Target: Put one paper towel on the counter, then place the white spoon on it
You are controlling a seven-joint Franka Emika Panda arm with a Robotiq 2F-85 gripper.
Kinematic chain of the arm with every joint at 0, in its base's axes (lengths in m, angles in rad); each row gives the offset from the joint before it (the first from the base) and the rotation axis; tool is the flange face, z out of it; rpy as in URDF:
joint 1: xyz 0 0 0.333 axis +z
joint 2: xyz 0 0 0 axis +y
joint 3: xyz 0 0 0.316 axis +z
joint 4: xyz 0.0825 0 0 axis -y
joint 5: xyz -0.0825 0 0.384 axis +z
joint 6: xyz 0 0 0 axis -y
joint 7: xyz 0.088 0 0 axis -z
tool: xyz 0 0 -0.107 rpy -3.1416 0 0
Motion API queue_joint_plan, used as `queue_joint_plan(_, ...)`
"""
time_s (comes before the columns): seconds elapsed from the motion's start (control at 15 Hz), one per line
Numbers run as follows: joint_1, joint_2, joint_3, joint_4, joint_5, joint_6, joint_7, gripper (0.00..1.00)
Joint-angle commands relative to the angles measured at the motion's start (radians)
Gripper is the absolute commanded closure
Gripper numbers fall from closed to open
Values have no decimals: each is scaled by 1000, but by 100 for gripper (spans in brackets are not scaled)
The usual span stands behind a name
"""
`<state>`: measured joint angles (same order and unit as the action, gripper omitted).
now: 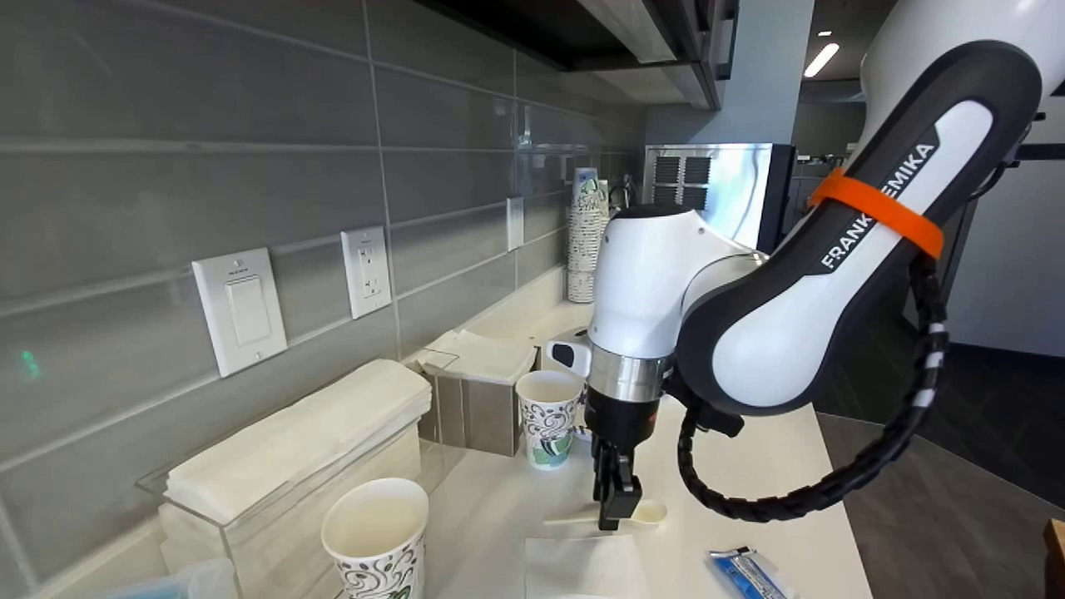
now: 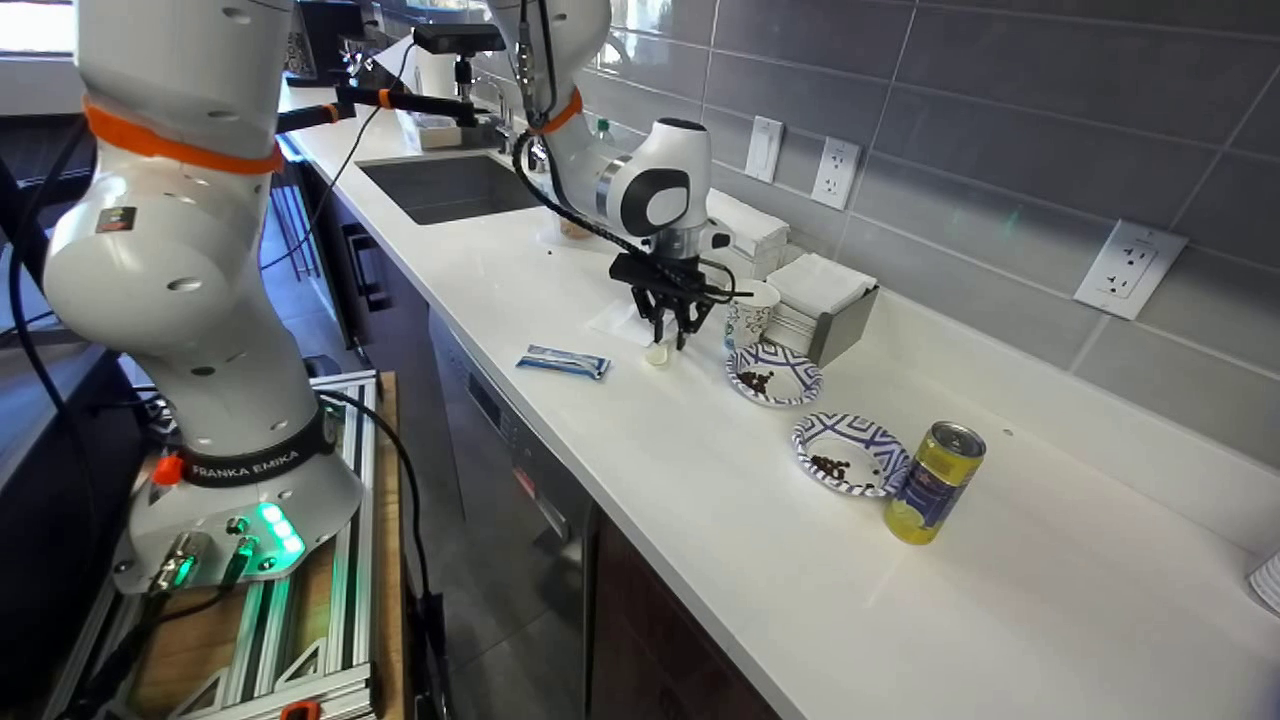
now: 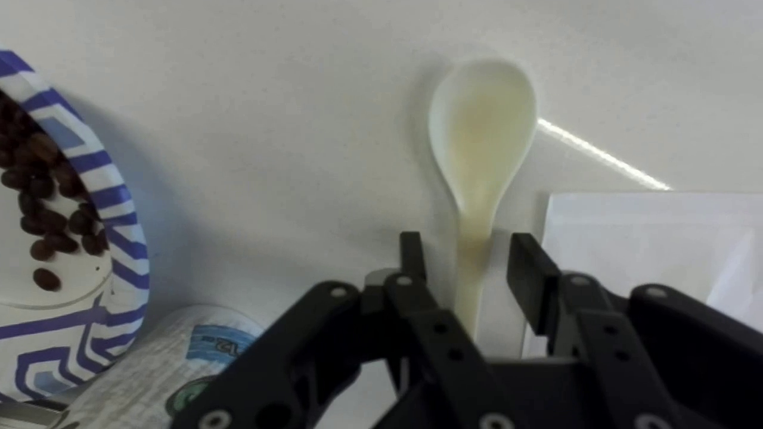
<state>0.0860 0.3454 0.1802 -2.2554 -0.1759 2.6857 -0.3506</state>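
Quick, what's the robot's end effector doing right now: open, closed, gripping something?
End effector: open, holding nothing; the spoon lies between its fingers, with a gap on each side in the wrist view.

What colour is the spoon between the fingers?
Creamy white; the spoon shows best in the wrist view.

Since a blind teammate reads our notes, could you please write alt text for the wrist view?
The open gripper straddles the handle of the white spoon lying on the counter, a gap on either side. At right is a paper towel; at left, a paper cup and a patterned bowl of small dark pieces.
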Motion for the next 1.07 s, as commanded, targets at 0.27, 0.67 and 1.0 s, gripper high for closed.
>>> queue_joint_plan(0.27, -14, -4, 23, -10, 46, 0, -33, 94)
queue_joint_plan(0.67, 7, -61, 58, 12, 63, -23, -44, 97)
queue_joint_plan(1.0, 20, 5, 115, 73, 112, -7, -87, 97)
